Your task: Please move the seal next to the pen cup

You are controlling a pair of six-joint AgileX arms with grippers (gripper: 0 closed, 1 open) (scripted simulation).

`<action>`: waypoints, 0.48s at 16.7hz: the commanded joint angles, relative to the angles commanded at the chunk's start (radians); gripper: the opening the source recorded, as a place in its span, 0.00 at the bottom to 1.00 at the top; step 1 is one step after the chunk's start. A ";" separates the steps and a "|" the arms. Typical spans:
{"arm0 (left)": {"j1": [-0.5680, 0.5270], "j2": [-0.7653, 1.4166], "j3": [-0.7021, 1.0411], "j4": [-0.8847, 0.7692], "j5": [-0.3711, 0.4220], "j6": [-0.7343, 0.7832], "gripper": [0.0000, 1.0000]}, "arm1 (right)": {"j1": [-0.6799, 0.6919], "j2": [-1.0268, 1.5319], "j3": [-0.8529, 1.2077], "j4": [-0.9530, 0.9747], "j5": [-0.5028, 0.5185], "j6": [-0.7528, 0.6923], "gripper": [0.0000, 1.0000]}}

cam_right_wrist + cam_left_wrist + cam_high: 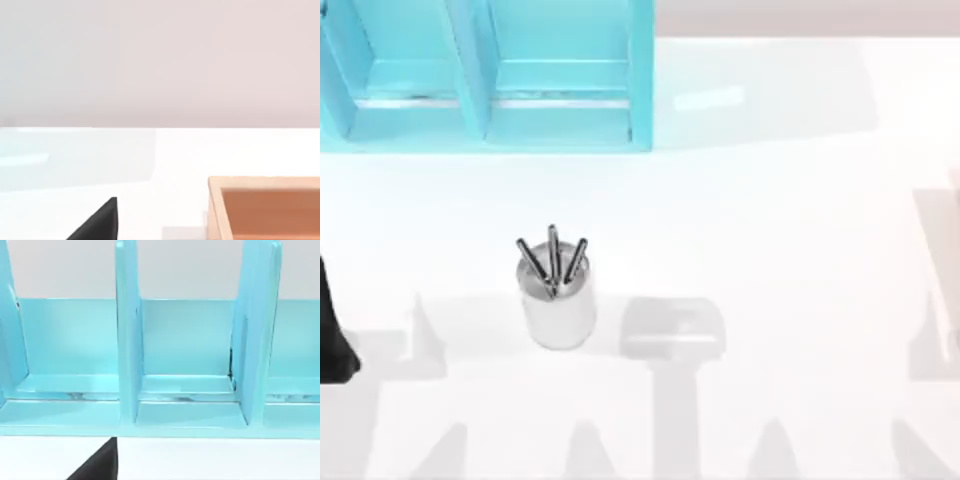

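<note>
A white table [790, 220] seen from above, with a shiny silver pen cup [558, 308] standing upright left of centre toward the near side. Three dark grey pens [553, 258] fan out of its mouth, leaning slightly apart from each other. Just to the right of the cup, on the tabletop, lies a flat pale grey shape [672, 328] with a stem running toward the near edge (it reads as a shadow rather than a solid thing). Similar grey shapes fall along the near edge and the right side of the table. At the far left corner stands a light blue shelf rack [485, 75] with upright dividers that split it into compartments; it is well apart from the cup. A black part of the left arm [334, 340] enters at the left edge of the top view, near the table's left side, some way from the cup. The left wrist view faces the blue rack [130, 365] close up, showing its dividers and back wall, with a dark wedge [97, 464] at the lower edge. The right wrist view looks across the white tabletop toward a pale wall, with the corner of an orange-brown wooden box [265, 207] and a similar dark wedge [97, 224]. I cannot tell where the seal is, and I cannot tell how either end effector is set.
</note>
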 joint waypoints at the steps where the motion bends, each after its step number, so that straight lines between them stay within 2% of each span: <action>1: 0.000 0.000 0.000 0.000 0.000 0.000 1.00 | 0.000 0.000 0.000 0.000 0.000 0.000 1.00; 4: 0.007 0.032 0.032 -0.031 -0.001 0.007 1.00 | 0.000 0.000 0.000 0.000 0.000 0.000 1.00; 8: 0.037 0.223 0.219 -0.194 -0.002 0.041 1.00 | 0.000 0.000 0.000 0.000 0.000 0.000 1.00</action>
